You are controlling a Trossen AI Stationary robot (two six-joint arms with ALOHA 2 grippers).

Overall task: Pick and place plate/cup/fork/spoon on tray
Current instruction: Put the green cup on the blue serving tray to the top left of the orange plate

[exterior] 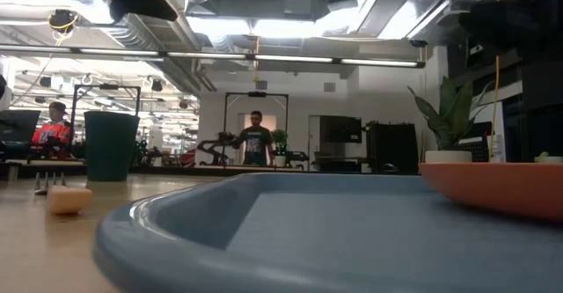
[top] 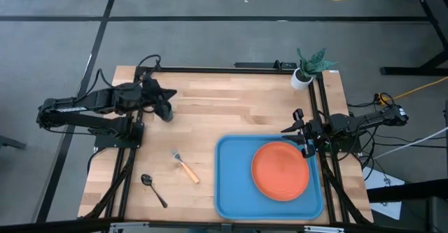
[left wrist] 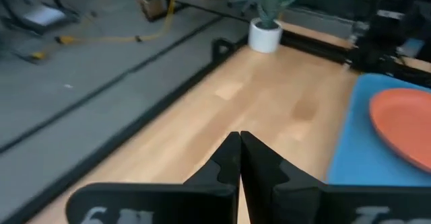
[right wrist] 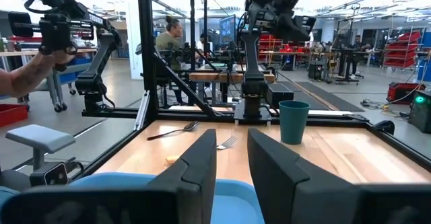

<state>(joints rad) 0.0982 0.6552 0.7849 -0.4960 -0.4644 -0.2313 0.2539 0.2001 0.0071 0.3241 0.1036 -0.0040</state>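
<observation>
Orange plate (top: 280, 171) on blue tray (top: 231, 184); cup (right wrist: 293, 122) upright

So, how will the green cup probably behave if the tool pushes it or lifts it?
The cup stands upright on the table and is taller than wide, so a high push may tip it. On its side, its round wall would probably roll. It looks like thin plastic, so likely light and rigid.

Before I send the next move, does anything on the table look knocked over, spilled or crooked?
Nothing stands out. The plate lies flat in the tray, toward its right end. The cup stands upright on the wood. The fork and spoon lie flat on the table, outside the tray's left edge. No spills show.
</observation>
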